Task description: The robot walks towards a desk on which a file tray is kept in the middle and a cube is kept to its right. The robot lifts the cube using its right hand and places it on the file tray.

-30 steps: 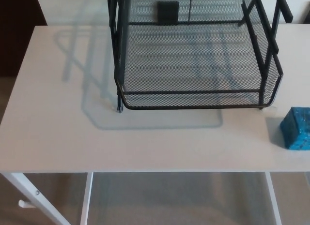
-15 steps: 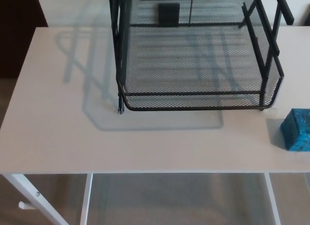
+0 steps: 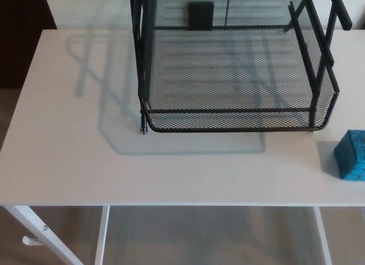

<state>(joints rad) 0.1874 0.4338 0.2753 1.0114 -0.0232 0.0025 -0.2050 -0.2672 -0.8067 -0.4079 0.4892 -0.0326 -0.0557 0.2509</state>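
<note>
The cube (image 3: 351,155) stands on the desk (image 3: 68,151) at the right border of the head view, and this border cuts off its right part. It is blue with lighter speckles, and one corner points toward the camera. It sits near the front edge of the desk, to the right of the front right corner of the file tray (image 3: 234,128) and a little nearer to the camera. It does not touch the tray; a strip of bare desk lies between them.

The file tray is of black wire mesh and stands in the middle of the desk, its open front facing the camera. The white desk top shows through its mesh floor. Black upright posts rise at its left and right sides and go out of the picture at the top. A small black rectangle (image 3: 201,14) shows at the back of the tray; I cannot tell what it is. The tray throws a grey shadow (image 3: 102,105) on the desk to its left and in front of it.

The desk is white, with a white slanted leg (image 3: 34,231) at the lower left and a white bar (image 3: 102,236) below the top.

Neither the left hand nor the right hand shows in the picture, so I cannot tell how far their fingers are apart or whether they hold anything.
</note>
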